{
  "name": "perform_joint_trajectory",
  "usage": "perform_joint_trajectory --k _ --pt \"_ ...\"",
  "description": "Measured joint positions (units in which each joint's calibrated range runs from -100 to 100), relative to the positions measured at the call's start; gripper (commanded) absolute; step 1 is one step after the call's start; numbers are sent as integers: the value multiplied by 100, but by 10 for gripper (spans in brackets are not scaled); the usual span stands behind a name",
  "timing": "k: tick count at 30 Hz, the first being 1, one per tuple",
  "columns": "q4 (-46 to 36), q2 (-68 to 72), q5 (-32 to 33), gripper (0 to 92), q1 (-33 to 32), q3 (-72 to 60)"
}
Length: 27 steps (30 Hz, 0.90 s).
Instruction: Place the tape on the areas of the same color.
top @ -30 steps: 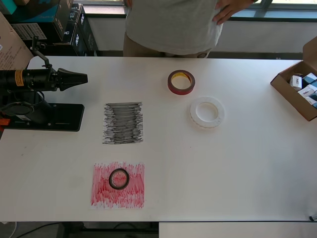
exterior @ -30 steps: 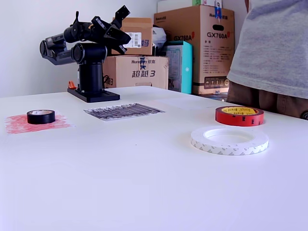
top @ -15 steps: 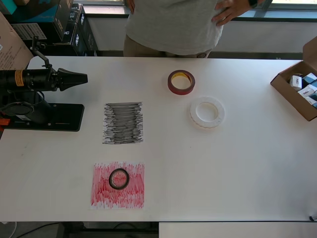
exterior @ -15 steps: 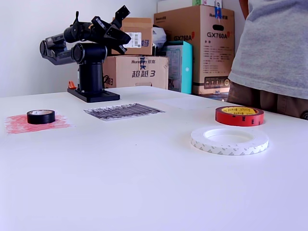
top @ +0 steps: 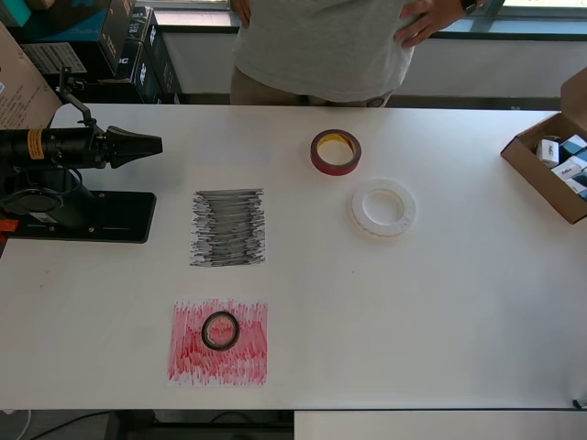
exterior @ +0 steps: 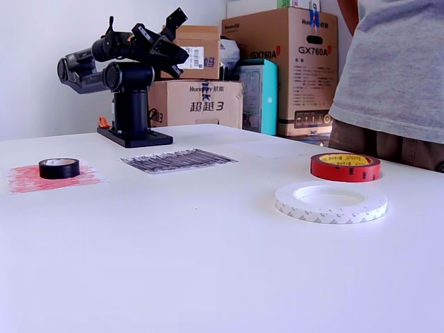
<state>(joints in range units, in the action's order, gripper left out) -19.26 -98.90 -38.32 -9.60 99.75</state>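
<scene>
The small black tape roll (top: 220, 330) (exterior: 58, 168) lies flat on the red scribbled area (top: 188, 362) (exterior: 24, 179). The black scribbled area (top: 228, 227) (exterior: 177, 159) has nothing on it. A dark-red roll with a yellow core (top: 335, 152) (exterior: 345, 167) and a wide white ring (top: 383, 208) (exterior: 330, 202) lie on bare table, close together. A faint pale patch (exterior: 267, 148) shows beyond the black area in the exterior view. My gripper (top: 151, 144) (exterior: 182, 51) hangs shut and holds nothing. It is at the overhead view's left, far from every roll.
The arm's black base plate (top: 110, 218) sits at the overhead view's left edge. An open cardboard box (top: 532, 170) of small items is at the right edge. A person in a grey shirt (top: 321, 46) stands at the far side. Boxes (exterior: 298, 62) are stacked behind.
The arm and all three rolls are where they were. Only the standing person has shifted slightly.
</scene>
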Motion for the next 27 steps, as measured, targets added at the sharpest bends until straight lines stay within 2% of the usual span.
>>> perform_joint_trajectory --k 16,27 --pt "-19 0 0 1 -11 -33" --pt "-19 1020 0 1 -8 -1346"
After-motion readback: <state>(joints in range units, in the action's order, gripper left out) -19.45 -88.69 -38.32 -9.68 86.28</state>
